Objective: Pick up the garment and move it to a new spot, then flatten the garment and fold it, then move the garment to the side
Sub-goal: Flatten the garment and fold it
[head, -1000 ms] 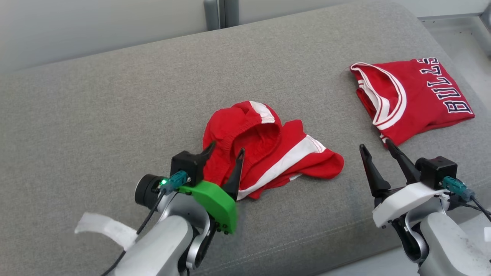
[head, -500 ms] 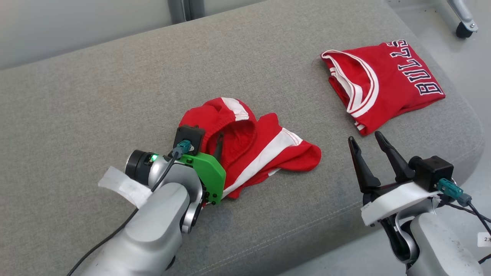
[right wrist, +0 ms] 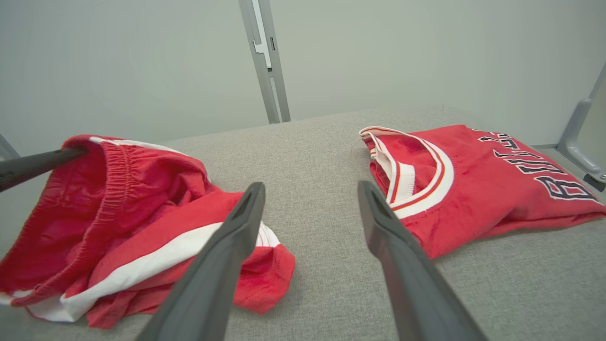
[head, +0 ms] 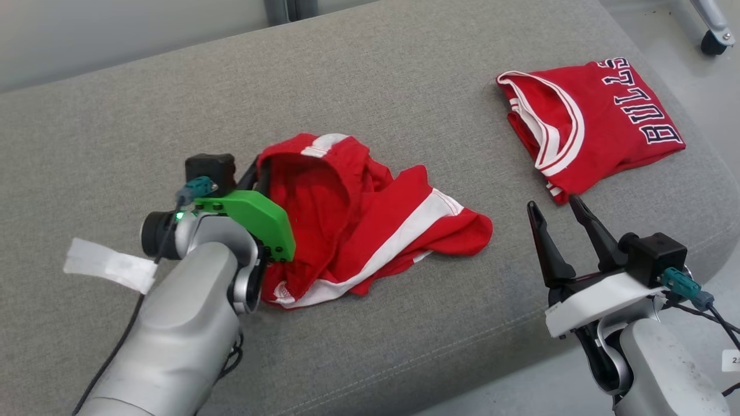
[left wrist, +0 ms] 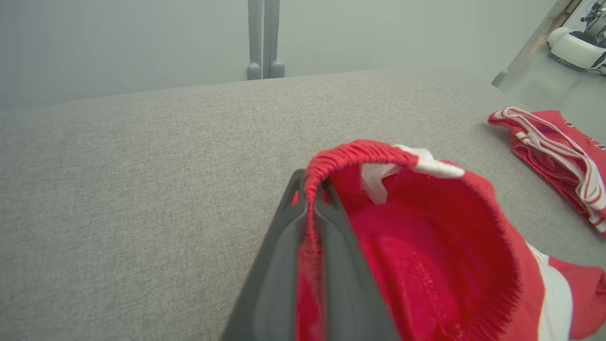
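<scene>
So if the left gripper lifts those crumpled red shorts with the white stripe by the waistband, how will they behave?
Probably floppy: the red-and-white shorts slump in folds on the grey fabric cushion, so most would likely hang below the left gripper. Likely light, being thin cloth. The ribbed elastic waistband pinched there looks unlikely to slip.

Shorts (head: 370, 231) on cushion (head: 115, 115) centre; jersey (head: 589, 133) behind-right, well apart; left tool (head: 259, 170) at their left edge.

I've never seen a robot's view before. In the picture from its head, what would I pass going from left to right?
White tape tag → left gripper, pinching the waistband → crumpled red shorts → folded red BULLS jersey.
</scene>
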Controlling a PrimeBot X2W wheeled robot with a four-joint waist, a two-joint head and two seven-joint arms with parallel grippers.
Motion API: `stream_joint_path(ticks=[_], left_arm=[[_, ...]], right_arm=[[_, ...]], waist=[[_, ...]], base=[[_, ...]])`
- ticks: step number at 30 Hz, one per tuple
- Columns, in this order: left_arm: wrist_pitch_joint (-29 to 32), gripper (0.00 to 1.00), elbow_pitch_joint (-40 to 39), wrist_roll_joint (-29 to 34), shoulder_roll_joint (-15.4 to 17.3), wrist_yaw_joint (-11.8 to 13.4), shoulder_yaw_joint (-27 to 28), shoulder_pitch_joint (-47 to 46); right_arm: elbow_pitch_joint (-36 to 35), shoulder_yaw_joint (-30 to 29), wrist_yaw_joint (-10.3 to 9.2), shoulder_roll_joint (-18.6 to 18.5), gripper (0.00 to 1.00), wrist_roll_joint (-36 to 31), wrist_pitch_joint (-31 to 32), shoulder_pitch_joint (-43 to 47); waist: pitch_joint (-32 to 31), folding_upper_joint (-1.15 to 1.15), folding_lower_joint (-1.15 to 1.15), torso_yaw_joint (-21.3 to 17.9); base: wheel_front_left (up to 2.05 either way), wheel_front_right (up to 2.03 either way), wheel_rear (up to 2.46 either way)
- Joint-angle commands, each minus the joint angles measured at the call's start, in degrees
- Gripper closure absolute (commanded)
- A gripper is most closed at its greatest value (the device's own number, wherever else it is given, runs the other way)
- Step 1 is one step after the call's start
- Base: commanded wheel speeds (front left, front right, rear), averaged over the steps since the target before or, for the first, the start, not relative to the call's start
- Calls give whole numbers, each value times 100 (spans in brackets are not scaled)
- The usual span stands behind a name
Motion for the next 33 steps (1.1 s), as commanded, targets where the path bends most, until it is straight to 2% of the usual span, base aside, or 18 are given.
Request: stream_joint_path(ticks=[1,13,14,15,16,17,21,25,28,30,33], left_arm=[[-18,100,86,-148,104,-66,117,-105],[-21,100,1054,-1119,686,-312,1121,21],[-23,88,1127,-1196,708,-361,1192,55],[-48,59,1203,-1257,739,-400,1243,78],[-89,16,1258,-1279,765,-444,1284,97],[-137,0,1308,-1320,776,-511,1328,122],[-352,0,1475,-1362,846,-791,1382,291],[-516,0,1551,-1194,926,-919,1331,372],[-594,0,1291,-1013,1057,-1030,1367,450],[-610,0,840,-734,1180,-1004,1489,554],[-597,0,270,-502,1176,-894,1724,1119]], right_arm=[[-34,27,-4,-13,0,-10,-2,-24],[-88,135,-4,-84,0,33,43,-168],[-91,137,-4,-90,0,38,44,-183],[-94,134,-4,-101,0,36,45,-194],[-93,130,-4,-106,0,36,45,-201],[-88,124,-4,-108,0,34,43,-205],[-63,109,-3,-82,0,15,51,-199],[-67,74,-4,-84,0,0,60,-171],[-72,66,-4,-82,0,-9,60,-139],[-79,28,-4,-84,0,-23,59,-89],[-76,-11,-3,-58,0,-50,55,14]], waist=[[25,0,0,30],[220,0,0,1],[229,0,0,0],[236,0,0,2],[240,0,0,7],[240,0,0,17],[223,0,0,70],[175,0,0,167],[110,0,0,229],[71,0,0,292],[-28,0,0,380]], base=[[0,0,0],[0,0,0],[0,0,0],[0,0,0],[0,0,0],[0,0,0],[0,0,0],[0,0,0],[0,0,0],[0,0,0],[0,0,0]])
